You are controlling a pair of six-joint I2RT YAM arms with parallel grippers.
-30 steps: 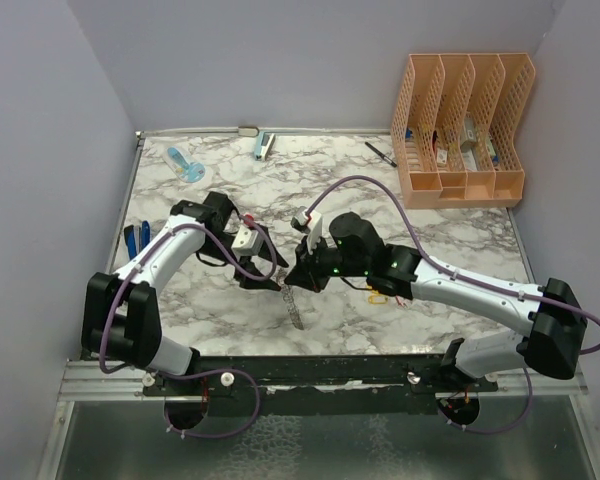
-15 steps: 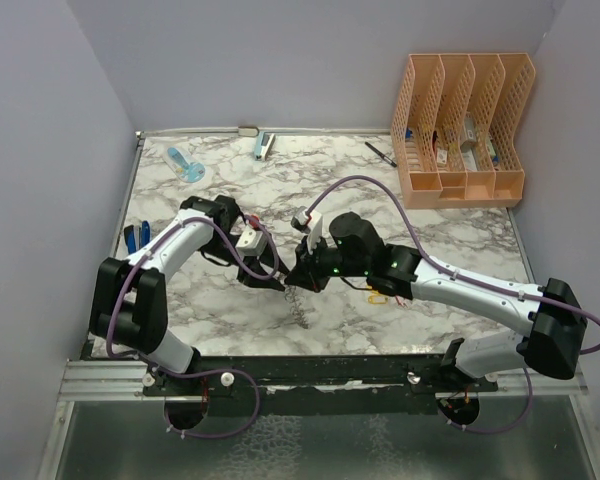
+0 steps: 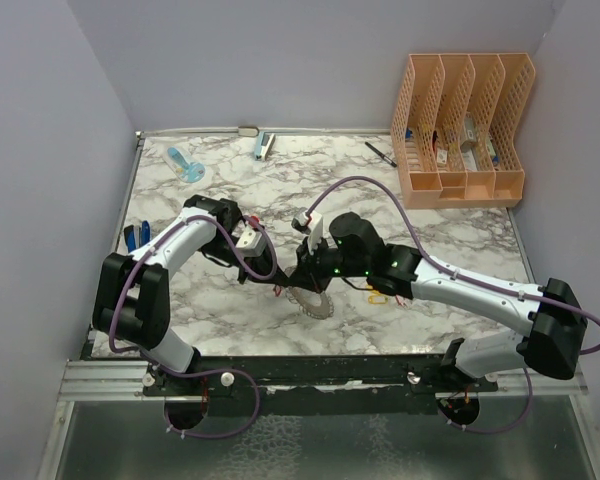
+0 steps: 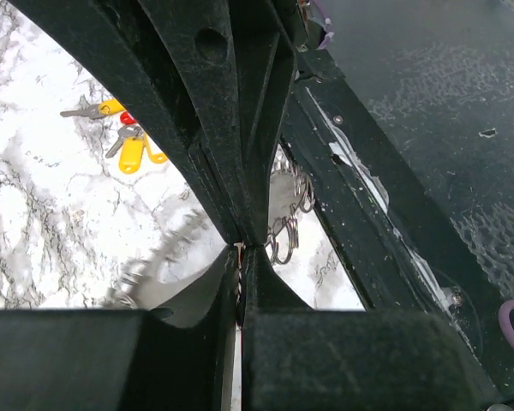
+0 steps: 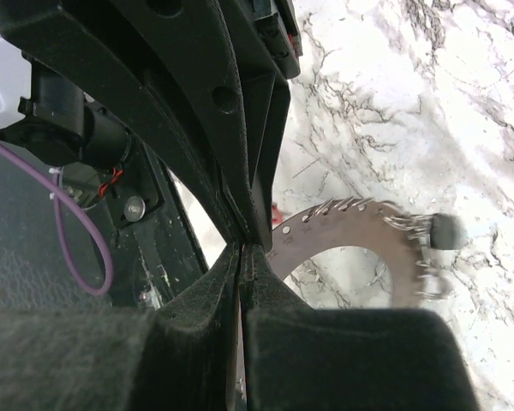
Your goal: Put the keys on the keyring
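The keyring [image 3: 310,302], a large grey ring with a toothed rim, lies nearly flat over the marble between both grippers. My right gripper [image 3: 298,282] is shut on its near edge; in the right wrist view [image 5: 242,244] the keyring [image 5: 360,227] runs out from the fingertips. My left gripper [image 3: 278,287] sits just left of the ring, shut [image 4: 242,247] on its thin toothed rim. The blurred keyring [image 4: 150,270] passes behind its fingers. Loose yellow and red keys [image 3: 380,297] [image 4: 130,152] lie under the right forearm.
An orange file organiser [image 3: 460,130] stands at the back right, a black pen [image 3: 380,153] beside it. A blue stapler [image 3: 264,146] and blue tape dispenser [image 3: 185,163] lie at the back, blue items [image 3: 135,238] at the left edge. The dark front rail [image 4: 368,197] is close.
The left gripper moved in to the ring and closed its jaws. The keyring swung from edge-on and upright to nearly flat. The right arm stayed put.
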